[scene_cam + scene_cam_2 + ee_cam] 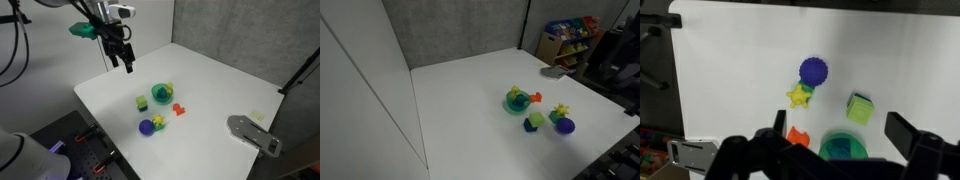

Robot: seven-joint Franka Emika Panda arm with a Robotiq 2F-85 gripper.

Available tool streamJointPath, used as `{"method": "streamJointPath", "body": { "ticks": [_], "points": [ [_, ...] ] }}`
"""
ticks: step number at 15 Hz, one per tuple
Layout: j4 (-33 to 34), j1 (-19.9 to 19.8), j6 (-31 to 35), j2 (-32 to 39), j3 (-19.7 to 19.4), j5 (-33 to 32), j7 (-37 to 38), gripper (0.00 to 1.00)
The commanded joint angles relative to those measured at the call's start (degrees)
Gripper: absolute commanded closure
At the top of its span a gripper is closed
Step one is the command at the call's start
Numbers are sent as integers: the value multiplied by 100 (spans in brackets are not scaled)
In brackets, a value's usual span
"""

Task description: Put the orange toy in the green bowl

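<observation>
While the gripper (127, 64) hangs above the white table (220, 80), its jaws stand spread wide and empty, likely readied for a grasp | orange toy (179, 109) lies just beside the green bowl (161, 94), not in it | pickup not yet begun

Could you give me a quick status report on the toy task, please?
Gripper open, empty, above the table. Orange toy beside green bowl, not in it. Yellow-green toy nearby, not blocking.

wrist view | green bowl (843, 147): lower rim hidden | orange toy (798, 135): blurred, shape unclear
</observation>
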Motion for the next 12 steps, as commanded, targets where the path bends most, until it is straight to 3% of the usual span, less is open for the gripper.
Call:
{"method": "streamJointPath", "body": {
  "ticks": [1,12],
  "points": [
    [191,-8,168,299,-246,90,-31,0],
    [886,-244,1603,2082,-906,447,-133,0]
  ]
}}
